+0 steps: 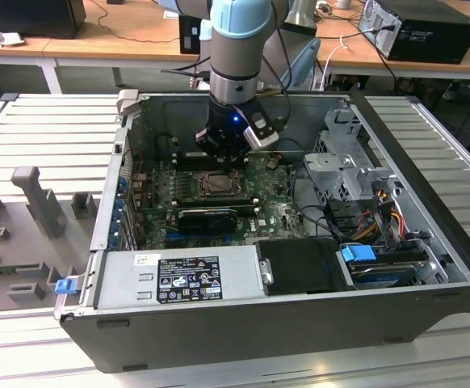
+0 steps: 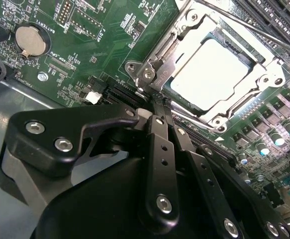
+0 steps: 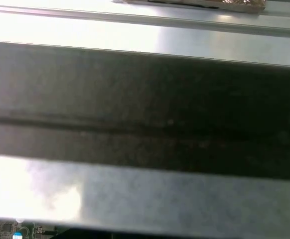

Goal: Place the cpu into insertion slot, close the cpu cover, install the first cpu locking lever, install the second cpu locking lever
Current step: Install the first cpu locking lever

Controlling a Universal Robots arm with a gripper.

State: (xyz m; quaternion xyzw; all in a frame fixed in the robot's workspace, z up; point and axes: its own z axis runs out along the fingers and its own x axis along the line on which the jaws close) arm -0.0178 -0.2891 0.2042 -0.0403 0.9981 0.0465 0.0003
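In the second wrist view the cpu lies grey metal face up in the insertion slot, with the grey metal cpu cover lying flat around it. A thin metal lever rod runs along one side of the cover. My gripper is shut, its black fingers pressed together with the tips at the socket's corner beside a lever hook. I cannot tell whether the tips pinch anything. In the exterior view the gripper hangs straight over the insertion slot inside the open computer case.
A coin battery, long black slots and capacitors surround the socket. The power supply, drive cage and cables crowd the case. The first wrist view faces a dark case wall.
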